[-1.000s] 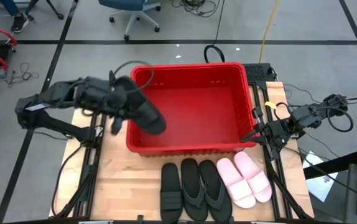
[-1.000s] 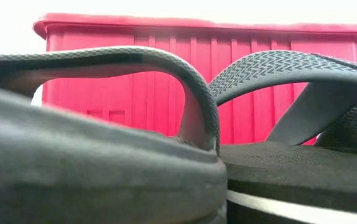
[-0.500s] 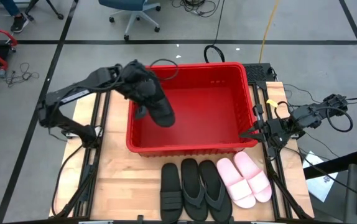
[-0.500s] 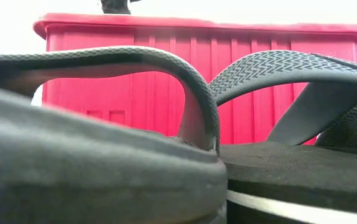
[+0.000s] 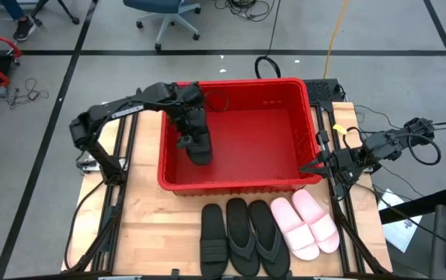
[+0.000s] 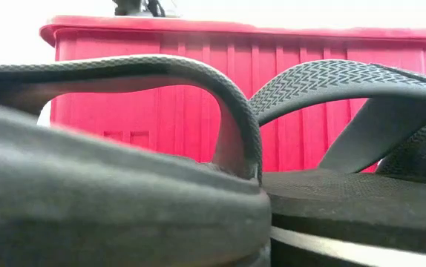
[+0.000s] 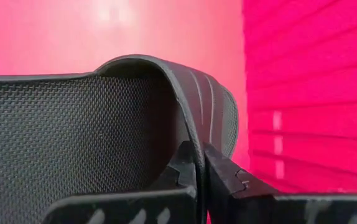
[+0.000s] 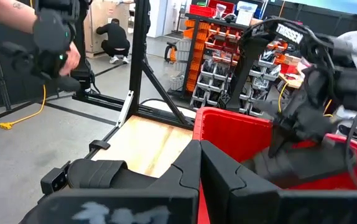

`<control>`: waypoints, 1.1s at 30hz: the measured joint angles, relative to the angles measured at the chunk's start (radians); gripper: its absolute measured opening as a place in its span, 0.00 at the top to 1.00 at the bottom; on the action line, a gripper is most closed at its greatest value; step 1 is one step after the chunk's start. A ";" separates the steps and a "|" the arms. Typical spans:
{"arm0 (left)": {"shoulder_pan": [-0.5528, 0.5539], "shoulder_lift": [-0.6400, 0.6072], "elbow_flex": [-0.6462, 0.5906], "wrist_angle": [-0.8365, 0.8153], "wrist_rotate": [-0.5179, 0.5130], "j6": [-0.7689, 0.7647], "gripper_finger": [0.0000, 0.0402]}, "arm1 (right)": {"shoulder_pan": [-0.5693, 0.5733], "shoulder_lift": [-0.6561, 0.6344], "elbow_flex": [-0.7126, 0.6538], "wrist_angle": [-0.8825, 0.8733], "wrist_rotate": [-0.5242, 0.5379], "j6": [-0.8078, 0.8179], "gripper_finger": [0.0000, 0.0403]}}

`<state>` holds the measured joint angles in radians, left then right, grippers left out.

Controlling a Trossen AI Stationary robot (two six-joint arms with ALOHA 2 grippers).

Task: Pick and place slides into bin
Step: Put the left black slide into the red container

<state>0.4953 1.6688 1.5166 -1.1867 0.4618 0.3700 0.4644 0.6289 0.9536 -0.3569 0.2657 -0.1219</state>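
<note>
My left gripper point(image 5: 186, 128) reaches down into the red bin point(image 5: 285, 101) and is shut on a black wide-strap slide point(image 5: 198, 146) near the bin's left wall. The slide's textured footbed point(image 7: 73, 137) fills the lower left of the left wrist view. On the table in front of the bin lie a second black wide-strap slide point(image 5: 214, 241), two black flip-flops point(image 5: 240, 233) point(image 5: 268, 233) and two pale pink slides point(image 5: 304, 225), soles down. My right gripper point(image 5: 318, 166) is shut and empty beside the bin's right wall. My left gripper pinches the slide's wide strap at its edge point(image 7: 194, 134) between its two fingers, one inside the strap's arch and one outside. The fingers come from above, slanting down into the bin. The slide hangs inside the bin; whether it touches the floor I cannot tell.
The bin's front wall point(image 6: 272, 89) stands right behind the flip-flop straps point(image 6: 220, 111) in the low view. Bare wooden table point(image 5: 145, 225) lies left of the row of sandals. People point(image 8: 113, 34) are in the room beyond the table.
My left gripper has carried the black slide from over the bin's left rim toward the table's right and far side, then down into the bin. The slide has turned and now sits lower, inside the walls. The gripper stays shut on it.
</note>
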 joint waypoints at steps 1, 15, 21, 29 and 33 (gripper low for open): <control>0.000 0.018 0.000 -0.009 -0.017 0.001 1.00 | 0.000 0.000 0.000 0.000 0.000 0.000 1.00; 0.006 0.208 0.000 -0.014 -0.117 0.012 1.00 | 0.000 0.000 0.000 0.000 0.000 -0.003 1.00; 0.011 0.243 0.001 -0.011 -0.142 -0.057 1.00 | 0.000 0.000 0.000 0.000 0.000 -0.003 1.00; 0.020 0.244 0.000 0.009 -0.156 -0.115 1.00 | 0.000 0.000 0.000 0.000 0.000 -0.032 1.00; 0.019 0.245 0.000 0.014 -0.184 -0.114 1.00 | 0.000 0.000 0.000 0.000 0.000 -0.030 1.00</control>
<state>0.5148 1.9137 1.5166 -1.1725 0.2781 0.2562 0.4644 0.6289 0.9535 -0.3569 0.2654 -0.1523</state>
